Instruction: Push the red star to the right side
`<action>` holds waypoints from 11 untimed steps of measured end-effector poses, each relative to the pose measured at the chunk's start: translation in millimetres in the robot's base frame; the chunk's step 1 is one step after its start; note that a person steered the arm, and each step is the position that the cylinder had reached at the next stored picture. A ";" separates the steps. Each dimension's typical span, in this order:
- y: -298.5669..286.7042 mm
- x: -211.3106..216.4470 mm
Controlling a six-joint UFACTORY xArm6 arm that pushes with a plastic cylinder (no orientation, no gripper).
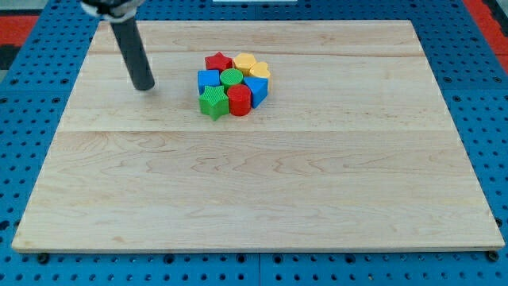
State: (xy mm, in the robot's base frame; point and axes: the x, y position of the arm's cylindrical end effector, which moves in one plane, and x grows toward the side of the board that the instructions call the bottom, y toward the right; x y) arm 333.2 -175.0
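Observation:
The red star lies at the top left of a tight cluster of blocks, upper middle of the wooden board. Touching or beside it are a yellow block, a second yellow block, a green round block, a blue block, a blue block, a red round block and a green star. My tip rests on the board to the left of the cluster, apart from every block, about level with the blue block on the left.
The board sits on a blue perforated table. The rod slants up to the view's top left, where the arm's end shows. Red surfaces lie at the top corners.

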 end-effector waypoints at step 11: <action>118.7 -57.0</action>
